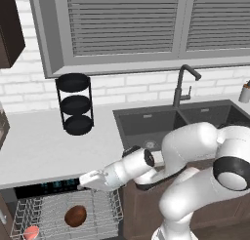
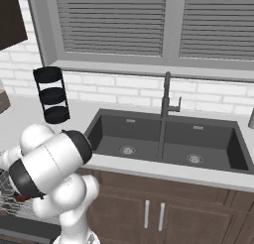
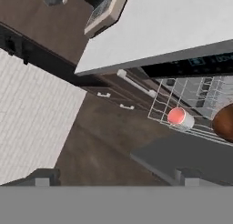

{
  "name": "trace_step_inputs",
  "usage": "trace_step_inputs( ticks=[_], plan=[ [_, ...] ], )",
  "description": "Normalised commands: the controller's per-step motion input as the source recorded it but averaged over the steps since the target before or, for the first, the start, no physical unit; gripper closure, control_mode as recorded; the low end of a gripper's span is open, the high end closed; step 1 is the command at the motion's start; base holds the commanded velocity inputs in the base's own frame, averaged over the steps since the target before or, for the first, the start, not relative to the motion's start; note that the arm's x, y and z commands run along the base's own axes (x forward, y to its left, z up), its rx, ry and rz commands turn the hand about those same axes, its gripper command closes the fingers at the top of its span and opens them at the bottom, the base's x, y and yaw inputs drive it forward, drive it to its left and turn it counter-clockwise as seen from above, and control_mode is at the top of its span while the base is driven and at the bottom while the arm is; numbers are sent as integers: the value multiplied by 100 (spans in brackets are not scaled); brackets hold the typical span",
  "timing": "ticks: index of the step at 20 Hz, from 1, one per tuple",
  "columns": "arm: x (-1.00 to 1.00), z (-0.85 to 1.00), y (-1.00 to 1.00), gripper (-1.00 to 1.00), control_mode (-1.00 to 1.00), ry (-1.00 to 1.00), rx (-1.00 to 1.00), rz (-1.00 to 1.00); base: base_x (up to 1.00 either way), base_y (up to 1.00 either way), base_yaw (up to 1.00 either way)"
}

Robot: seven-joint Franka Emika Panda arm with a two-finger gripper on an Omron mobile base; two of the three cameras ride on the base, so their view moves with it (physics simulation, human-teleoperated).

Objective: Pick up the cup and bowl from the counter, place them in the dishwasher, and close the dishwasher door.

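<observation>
The dishwasher stands open under the counter, its wire rack pulled out. In the rack the brown bowl rests near the middle and the cup lies at the front left corner. The hand view shows the cup on its side with its red top facing me, and the bowl cut by the right edge. The dishwasher door lies folded down flat below the rack. My gripper is open and holds nothing. It hovers just above the rack's back edge, pointing left.
A black three-tier stand stands on the counter by the wall. The dark double sink with its tall faucet lies to the right. Brown cabinets flank the dishwasher, with wooden floor in front.
</observation>
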Motion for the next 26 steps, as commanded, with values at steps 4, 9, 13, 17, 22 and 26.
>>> trace_step_inputs(
  ticks=[4, 9, 13, 17, 22, 26],
  plan=[
    [-52, 100, 87, -100, -100, 12, 22, -1, 0, 0, 0],
    [-38, 100, 82, -100, -100, 33, 25, 1, 0, 0, 0],
    [-28, 100, 29, -100, -100, 26, 24, -7, 0, 0, 0],
    [-8, 77, 8, -100, -100, 30, -6, -21, 0, 0, 0],
    [17, 59, -7, -100, -100, 41, -52, -39, 0, 0, 0],
    [21, 35, -36, -100, -100, 68, -18, -65, 0, 0, 0]
  ],
)
